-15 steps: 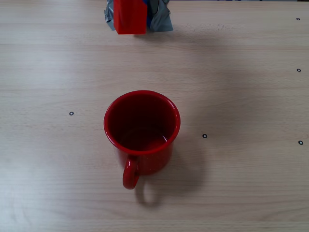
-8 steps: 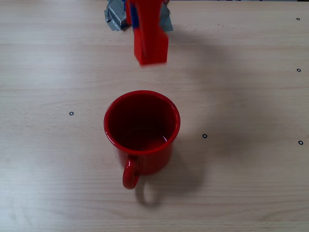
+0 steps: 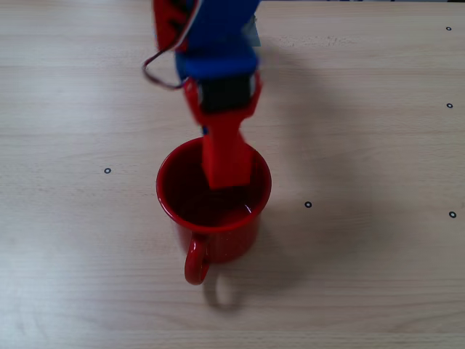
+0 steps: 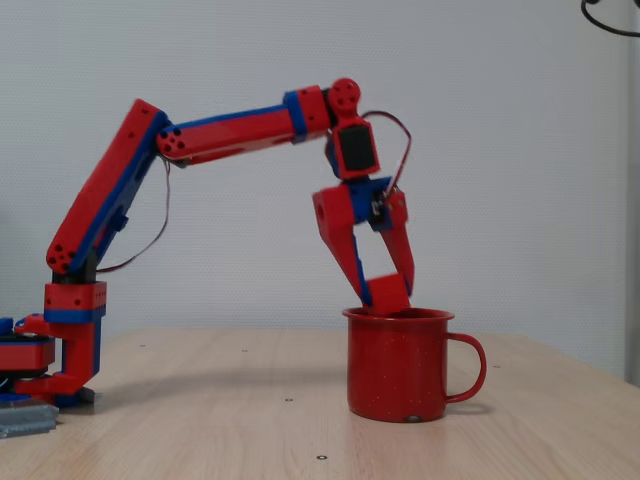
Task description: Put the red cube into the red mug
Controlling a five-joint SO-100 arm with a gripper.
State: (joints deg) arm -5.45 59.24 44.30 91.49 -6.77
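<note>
- Half a second back, the top-down fixed view showed the gripper short of the mug, over bare table; now the gripper (image 4: 388,292) has come forward and stands over the mug's (image 4: 397,365) mouth.
- From above, the fingers (image 3: 227,161) cross the far rim and point down into the dark inside; blue and red wrist parts hide the table behind them.
- From the side, the two fingers slope down to meet around the cube (image 4: 389,293), which sits pinched between their tips, so the gripper is closed on the cube.
- Directly below the tips is the mug's opening; the cube's lower edge looks level with the rim or just above it, and I cannot tell whether it touches the rim.
- From above the cube cannot be told from the red finger covering it.
- Beneath the gripper the mug stands upright on the table (image 3: 378,145), its handle (image 3: 195,263) on the side away from the arm's base.
- My reading: carrying is nearly finished and only the drop is left. With the tips this close to the rim, letting go should land the cube inside; a small dip first would make a bounce off the rim less likely.
</note>
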